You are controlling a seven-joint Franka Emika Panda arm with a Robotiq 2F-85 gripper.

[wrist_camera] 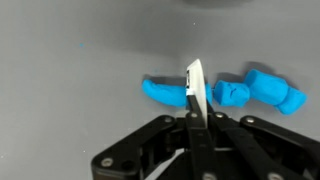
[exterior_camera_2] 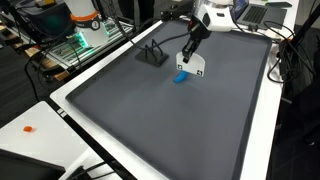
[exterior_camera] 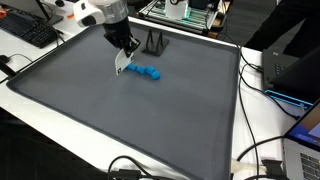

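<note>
In an exterior view, a keyboard (exterior_camera: 30,30) lies off the far left corner of the bench, beyond the raised lip of the grey mat (exterior_camera: 120,130). The left half of the mat is bare from the near edge up to the far edge, so there is wide room on that side.

Toward the far edge, left of centre, the gripper (exterior_camera: 122,60) hangs low over the mat. Its fingers are pressed together on a thin white plate (wrist_camera: 195,85), which the wrist view shows edge-on and upright. The blue object (exterior_camera: 146,73), a lumpy chain of pieces, lies flat just right of the plate. In the wrist view it runs across behind the plate, and I cannot tell whether they touch.

A black stand (exterior_camera: 153,42) sits near the far edge, just beyond the blue object. The right half of the mat is open. Cables (exterior_camera: 262,85) and a laptop (exterior_camera: 300,70) crowd the right edge.
</note>
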